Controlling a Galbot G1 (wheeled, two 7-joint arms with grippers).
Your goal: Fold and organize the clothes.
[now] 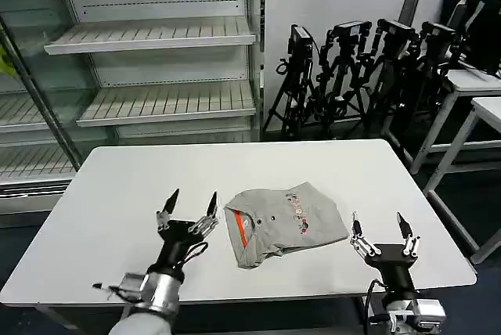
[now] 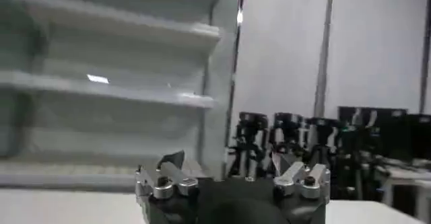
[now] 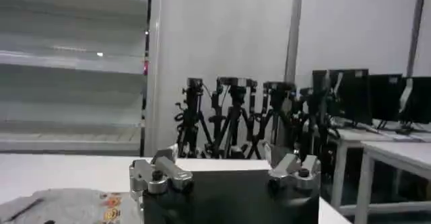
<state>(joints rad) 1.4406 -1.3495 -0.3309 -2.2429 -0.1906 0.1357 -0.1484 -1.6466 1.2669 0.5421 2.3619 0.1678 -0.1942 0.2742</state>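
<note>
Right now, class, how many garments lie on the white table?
1. A grey T-shirt, folded, lies near the table's front edge between the open left end effector and the open right end effector; anything folded inside it would be hidden.

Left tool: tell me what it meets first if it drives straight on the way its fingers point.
Probably nothing: the open left tool points away over bare white table, beside the folded light grey cotton T-shirt. Depth is uncertain.
</note>
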